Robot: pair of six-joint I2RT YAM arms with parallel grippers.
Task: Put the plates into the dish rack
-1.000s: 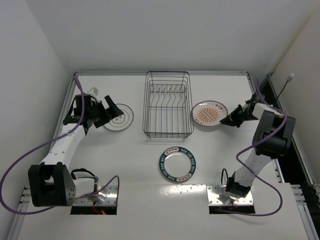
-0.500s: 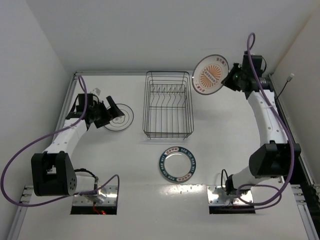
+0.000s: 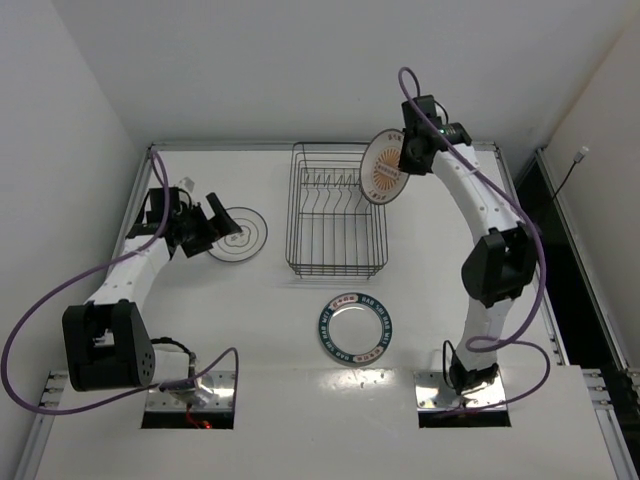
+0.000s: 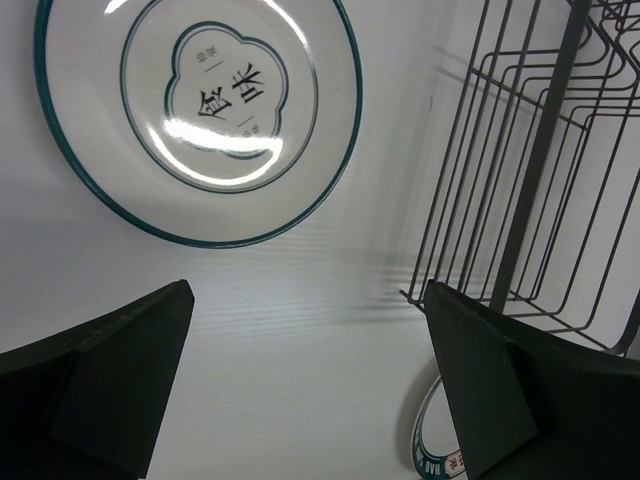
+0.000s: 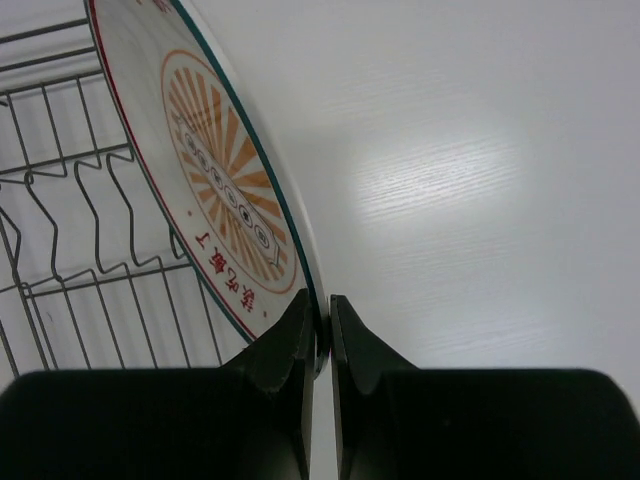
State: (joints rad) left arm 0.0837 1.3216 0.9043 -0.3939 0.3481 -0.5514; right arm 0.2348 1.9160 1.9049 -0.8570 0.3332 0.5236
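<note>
With fingers [image 4: 100, 370] spread wide, hangs the left gripper [image 3: 218, 224] past the flat teal-rimmed plate [image 3: 355, 329], just beside the ringed plate [image 3: 240, 234] on the table [image 3: 200, 320], and farther back pinches in the right gripper [image 5: 320, 310] the rim of the orange-centred plate [image 3: 385, 170], tilted over the far right corner of the dish rack [image 3: 335, 270].

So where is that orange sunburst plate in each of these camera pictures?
Top external: the orange plate is up in the air, right of centre near the top, gripped by the right gripper at the dish rack's far right corner.
Left wrist: not in it.
Right wrist: upper left to centre, its rim pinched between the fingers.
Shared landmark: the dish rack's black wires, in all three views.
</note>
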